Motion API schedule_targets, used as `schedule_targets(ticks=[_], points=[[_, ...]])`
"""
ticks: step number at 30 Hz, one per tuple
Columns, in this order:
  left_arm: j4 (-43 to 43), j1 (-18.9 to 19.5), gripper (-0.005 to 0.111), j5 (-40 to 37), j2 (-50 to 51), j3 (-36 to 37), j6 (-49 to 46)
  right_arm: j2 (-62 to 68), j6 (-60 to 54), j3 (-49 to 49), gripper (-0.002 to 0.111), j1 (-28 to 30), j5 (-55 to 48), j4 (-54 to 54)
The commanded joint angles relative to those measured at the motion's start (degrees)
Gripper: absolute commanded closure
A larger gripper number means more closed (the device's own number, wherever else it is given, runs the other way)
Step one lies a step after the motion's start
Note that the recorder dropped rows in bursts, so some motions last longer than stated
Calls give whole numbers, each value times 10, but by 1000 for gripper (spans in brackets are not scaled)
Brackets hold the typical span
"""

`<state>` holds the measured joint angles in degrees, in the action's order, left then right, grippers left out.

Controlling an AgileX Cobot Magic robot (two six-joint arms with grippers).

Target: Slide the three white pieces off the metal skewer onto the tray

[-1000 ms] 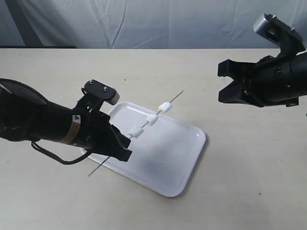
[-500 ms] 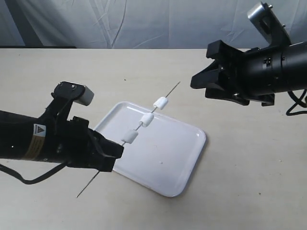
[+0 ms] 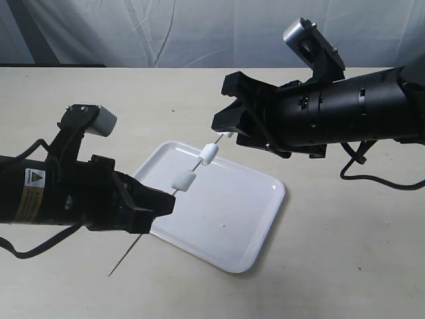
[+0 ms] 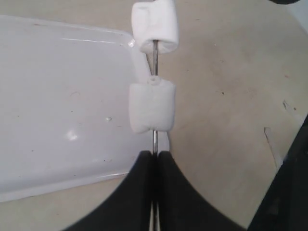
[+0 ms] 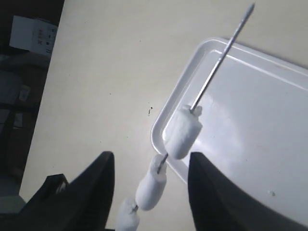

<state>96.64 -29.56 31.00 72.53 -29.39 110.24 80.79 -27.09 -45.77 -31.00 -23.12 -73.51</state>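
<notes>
My left gripper [image 3: 157,207] is shut on the thin metal skewer [image 3: 196,165], which slants up over the white tray [image 3: 226,219]. In the left wrist view the gripper [image 4: 154,157] pinches the rod just below two white pieces [image 4: 151,107] [image 4: 155,24], beside the tray's rim [image 4: 57,96]. My right gripper [image 3: 227,130] is open at the skewer's free end, hiding most of the third piece. Its wrist view shows all three pieces [image 5: 183,131] [image 5: 151,185] [image 5: 127,219] on the skewer [image 5: 221,60] between its spread fingers [image 5: 98,187], gripper [image 5: 151,156] touching nothing.
The tray lies on a beige table [image 3: 332,252] with a grey cloth backdrop [image 3: 166,33] behind. A black cable [image 3: 378,179] hangs from the right arm. The skewer's lower end [image 3: 116,267] pokes out past my left gripper toward the table's front.
My right gripper has swung in from the far right and now brackets the skewer's free end. The left gripper and skewer have shifted a little, still held.
</notes>
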Motion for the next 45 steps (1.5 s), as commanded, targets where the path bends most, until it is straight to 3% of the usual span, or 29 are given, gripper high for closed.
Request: schedule_targets(ticks=[1,29,37,45], points=[[-11,-3,107,-1,-6,3,2,5,-3,-4,62,-10,30,-5],[-42,-3,107,54,-6,3,1,7,0,-4,68,-10,64,-7],[-44,-3,107,45,-6,3,1,7,0,-4,91,-10,60,-7],[-44,-3,107,25,-6,3,1,7,0,-4,92,-10,54,-7]])
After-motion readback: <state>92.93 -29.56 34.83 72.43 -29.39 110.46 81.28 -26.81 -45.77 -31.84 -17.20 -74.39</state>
